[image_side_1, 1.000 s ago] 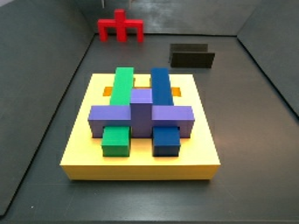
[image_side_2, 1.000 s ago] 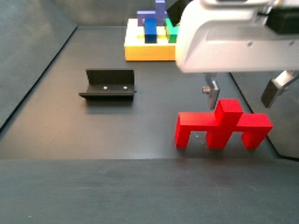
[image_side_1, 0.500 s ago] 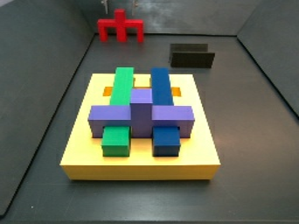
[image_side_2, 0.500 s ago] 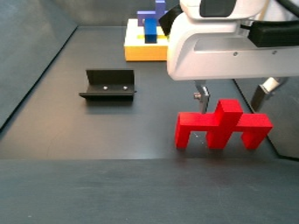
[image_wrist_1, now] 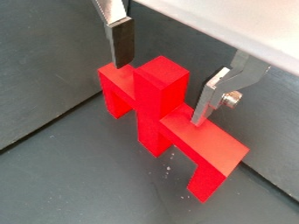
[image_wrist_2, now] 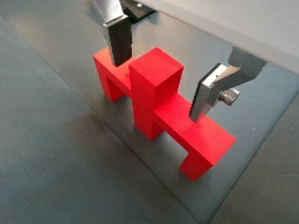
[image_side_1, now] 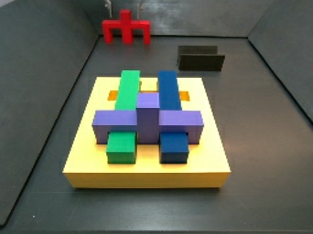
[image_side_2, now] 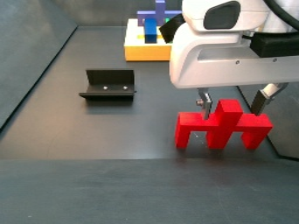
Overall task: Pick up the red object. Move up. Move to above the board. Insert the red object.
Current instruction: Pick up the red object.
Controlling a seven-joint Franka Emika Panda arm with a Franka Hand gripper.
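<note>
**Gripper straddling red post, not yet clamped**

The gripper (image_wrist_1: pixel 167 73) is hanging wide, its silver fingers (image_wrist_2: pixel 117 39) sitting either side of the red object (image_wrist_1: pixel 163 114)'s upright post; gaps are showing in both wrist views, no hold. The red object (image_side_2: pixel 222 127) is standing on the dark floor (image_side_2: pixel 70 131), right of centre in a side view. The fixture (image_side_2: pixel 108 85) is sitting at left. The board (image_side_1: pixel 146 128) is filling the frame's middle, well apart, carrying green, blue and purple blocks (image_side_1: pixel 146 119).
</note>
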